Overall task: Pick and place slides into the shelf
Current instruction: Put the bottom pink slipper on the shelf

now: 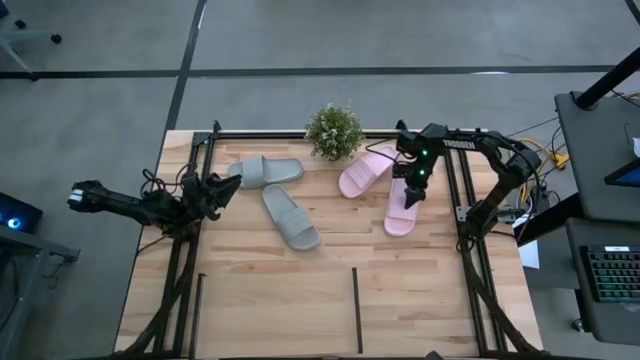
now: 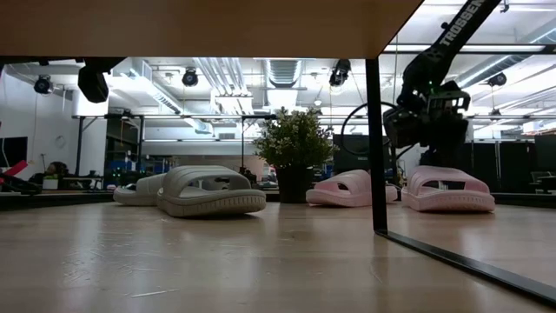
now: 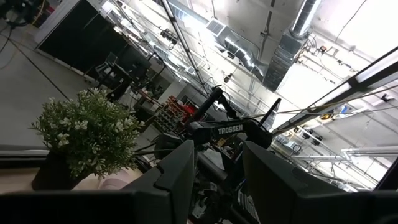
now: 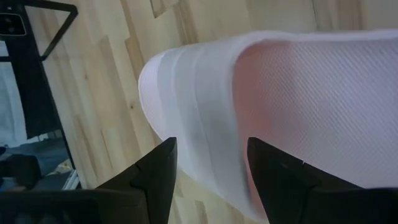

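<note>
the left gripper (image 1: pixel 228 187) waits at the left edge of the table (image 1: pixel 250 280), raised off the wood, its fingers (image 3: pixel 180 177) spread a little with nothing between them. just beside it lie two grey-green slides, one (image 1: pixel 265 171) near the back and one (image 1: pixel 291 217) angled toward the middle. a small potted plant (image 1: pixel 334 131) stands at the back edge. right of it sits a pink slide (image 1: pixel 366 169), and a second pink slide (image 1: pixel 404 209) lies beside it. the right gripper (image 1: pixel 413 192) hovers right over that second one, fingers (image 4: pixel 155 177) partly open, straddling its strap. thin black shelf bars (image 1: pixel 356 309) stand at the near edge, well apart from all four slides.
</note>
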Controlling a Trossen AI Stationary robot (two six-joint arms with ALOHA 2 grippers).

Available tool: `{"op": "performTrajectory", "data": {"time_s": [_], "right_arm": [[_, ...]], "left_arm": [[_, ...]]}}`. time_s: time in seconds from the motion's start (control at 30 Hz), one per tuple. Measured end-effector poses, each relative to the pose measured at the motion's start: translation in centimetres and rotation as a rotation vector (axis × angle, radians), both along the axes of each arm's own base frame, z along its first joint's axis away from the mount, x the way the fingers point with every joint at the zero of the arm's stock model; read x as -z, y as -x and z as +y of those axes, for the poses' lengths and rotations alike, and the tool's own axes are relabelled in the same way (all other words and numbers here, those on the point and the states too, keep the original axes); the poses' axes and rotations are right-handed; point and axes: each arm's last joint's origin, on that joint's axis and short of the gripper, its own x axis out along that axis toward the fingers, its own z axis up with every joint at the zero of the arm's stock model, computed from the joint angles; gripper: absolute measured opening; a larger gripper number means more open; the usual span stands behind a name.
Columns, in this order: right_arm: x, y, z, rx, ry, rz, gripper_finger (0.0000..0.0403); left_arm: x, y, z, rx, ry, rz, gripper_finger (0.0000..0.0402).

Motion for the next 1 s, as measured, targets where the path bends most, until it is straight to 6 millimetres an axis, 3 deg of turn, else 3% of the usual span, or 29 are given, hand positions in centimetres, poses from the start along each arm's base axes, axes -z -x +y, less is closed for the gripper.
{"op": "performTrajectory", "data": {"time_s": [0.3, 1.0], "right_arm": [[0.1, -0.38, -0.07, 0.0, 0.024, -0.02, 0.0178], [-0.04, -0.44, 0.13, 0.02, -0.028, -0.047, 0.0028]], "left_arm": [[0.0, 0.0, 0.0, 0.0, 0.0, 0.0, 0.0123], [0.02, 0.0, 0.0, 0.0, 0.0, 0.0, 0.0123]]}}
